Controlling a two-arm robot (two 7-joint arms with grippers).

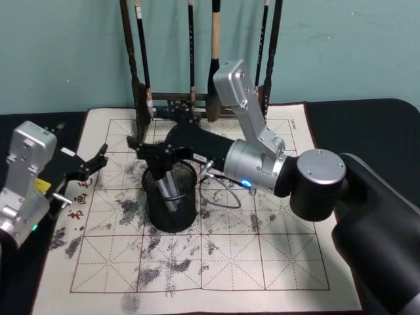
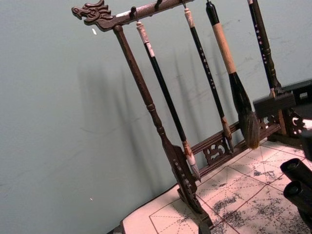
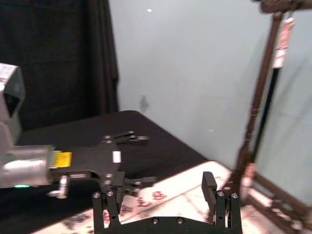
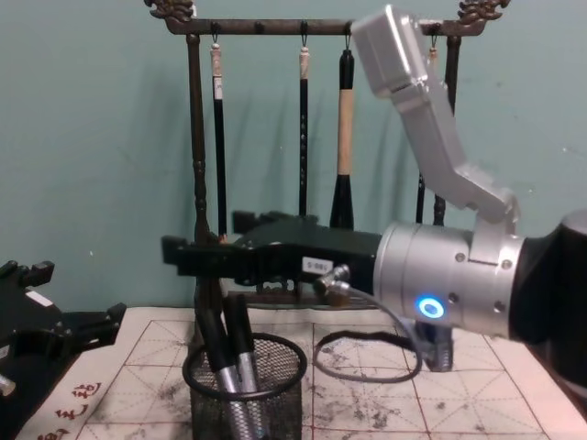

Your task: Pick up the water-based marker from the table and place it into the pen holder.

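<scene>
The right end effector, fingers spread, is hovering over the pen holder (marker inside); withdrawing low risks tipping it.

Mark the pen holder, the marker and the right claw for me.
pen holder (image 4: pixel 292 400): chest view, on its mesh wall.
marker (image 4: pixel 240 346): chest view, grey barrel standing inside the holder.
right claw (image 1: pixel 159 159): head view, between its fingertips, above the holder.

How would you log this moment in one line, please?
right gripper: open, above black wire-mesh pen holder | grey marker: inside holder | left gripper: open, idle at left
</scene>
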